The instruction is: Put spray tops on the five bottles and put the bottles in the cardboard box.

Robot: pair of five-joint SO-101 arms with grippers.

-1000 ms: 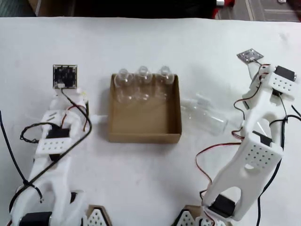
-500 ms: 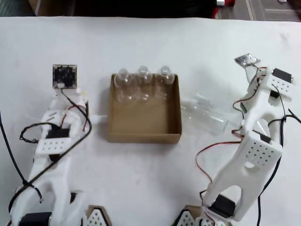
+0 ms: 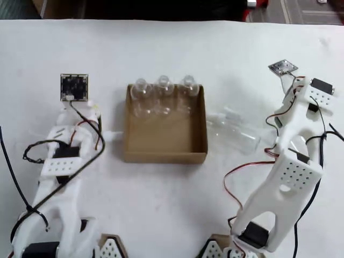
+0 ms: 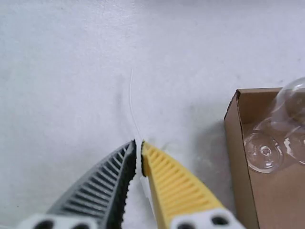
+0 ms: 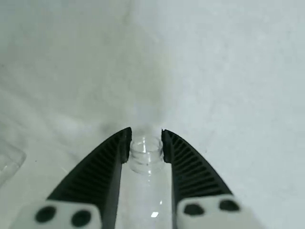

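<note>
The cardboard box (image 3: 164, 157) sits mid-table with three clear bottles (image 3: 164, 88) standing along its far wall. Right of the box, a clear bottle (image 3: 239, 134) lies on its side. My right gripper (image 5: 145, 136) is shut on the neck of another clear bottle (image 5: 145, 155), which has no top, just above the white table. My left gripper (image 4: 139, 145) is left of the box, shut on a white spray top whose thin tube (image 4: 132, 100) sticks out past the fingertips. The spray top (image 3: 111, 131) points toward the box wall (image 4: 237, 143).
A white cloth covers the table (image 3: 215, 48). Both arms' bases stand at the near edge, with loose cables around them. The lying bottle's end (image 5: 5, 162) shows beside the right gripper. Open table stretches beyond the box.
The right arm's wrist has shifted slightly toward the near edge and to the left, keeping hold of its bottle. The left arm, the box and the bottles have not moved.
</note>
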